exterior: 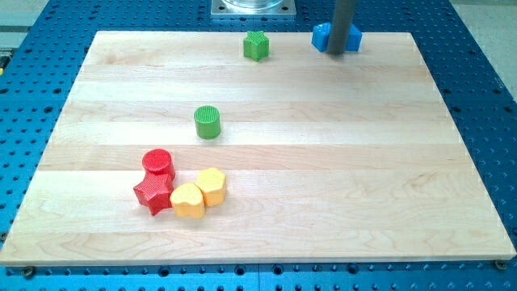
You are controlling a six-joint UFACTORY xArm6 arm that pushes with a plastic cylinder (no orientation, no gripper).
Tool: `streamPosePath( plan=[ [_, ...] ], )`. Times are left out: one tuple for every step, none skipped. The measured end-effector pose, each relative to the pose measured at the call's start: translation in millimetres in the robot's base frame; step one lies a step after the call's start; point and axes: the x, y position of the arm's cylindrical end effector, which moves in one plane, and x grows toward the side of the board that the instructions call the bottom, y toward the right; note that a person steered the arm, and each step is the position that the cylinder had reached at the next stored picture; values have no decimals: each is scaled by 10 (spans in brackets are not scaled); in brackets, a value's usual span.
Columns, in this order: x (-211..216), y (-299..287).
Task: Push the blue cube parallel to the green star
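Observation:
The blue cube (321,36) sits at the board's top edge, right of centre, partly hidden behind my dark rod. My tip (339,52) rests on the board at the cube's near side, touching or almost touching it. The green star (256,45) lies near the top edge, a short way to the left of the blue cube and at about the same height in the view.
A green cylinder (208,122) stands left of centre. A red cylinder (158,162), a red star (153,194), a yellow heart (187,201) and a yellow hexagon (212,185) cluster at the lower left. The wooden board (363,162) lies on a blue perforated table.

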Motion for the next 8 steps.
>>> streamPosePath(
  plan=[
    [310,-452],
    [508,312],
    [-257,1274],
    [-503,1057],
    [-264,233],
    [-318,166],
    [-490,-49],
    [-314,-569]
  ],
)
